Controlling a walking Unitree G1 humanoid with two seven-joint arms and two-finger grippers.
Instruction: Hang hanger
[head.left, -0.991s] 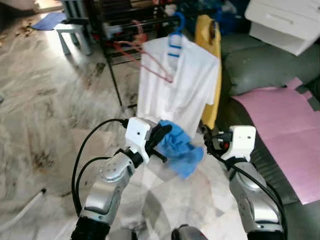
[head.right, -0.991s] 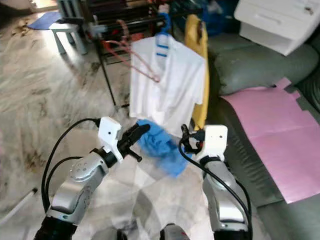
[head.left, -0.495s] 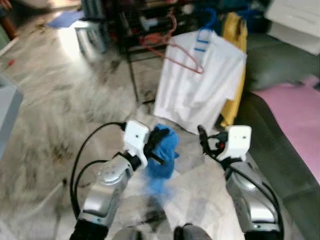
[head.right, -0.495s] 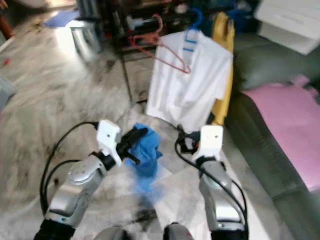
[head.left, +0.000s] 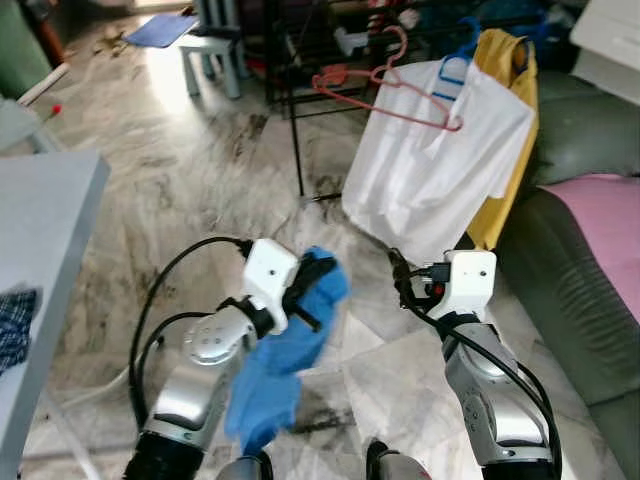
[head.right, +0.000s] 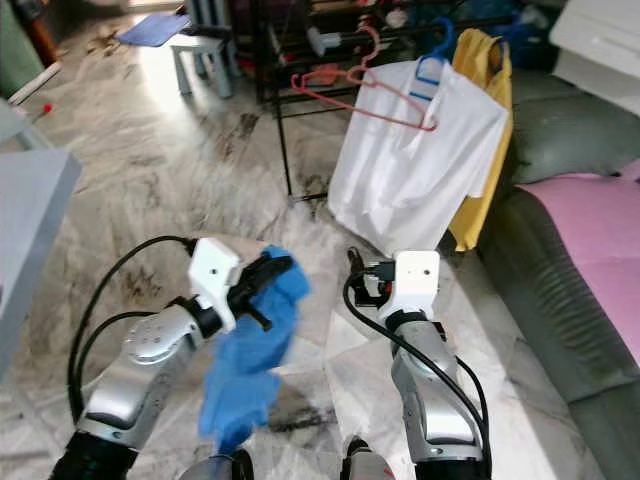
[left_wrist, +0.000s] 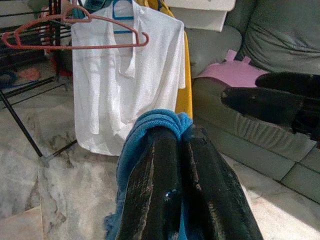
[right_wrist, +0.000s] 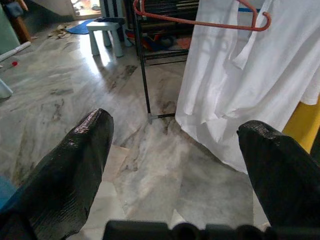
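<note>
An empty red hanger (head.left: 392, 86) hangs on a black clothes rack (head.left: 294, 120), next to a white shirt (head.left: 436, 160) on a blue hanger (head.left: 455, 66). Well short of the rack, my left gripper (head.left: 320, 278) is shut on a blue cloth (head.left: 272, 372) that dangles below it. In the left wrist view the two fingers (left_wrist: 165, 165) pinch the cloth's top fold (left_wrist: 159, 119). My right gripper (head.left: 397, 274) is raised beside it, open and holding nothing; the right wrist view shows its fingers (right_wrist: 75, 165) wide apart, facing the hanger (right_wrist: 200, 21).
A yellow garment (head.left: 506, 110) hangs behind the shirt. A grey sofa (head.left: 590, 300) with a pink sheet (head.left: 610, 215) runs along the right. A grey table (head.left: 45, 230) edge is at the left, a small stool (head.left: 212, 52) stands far back on the marble floor.
The camera has swung, so the rack sits further right and a table has come into view at the left. The blue cloth now swings down and to the left from my left gripper.
</note>
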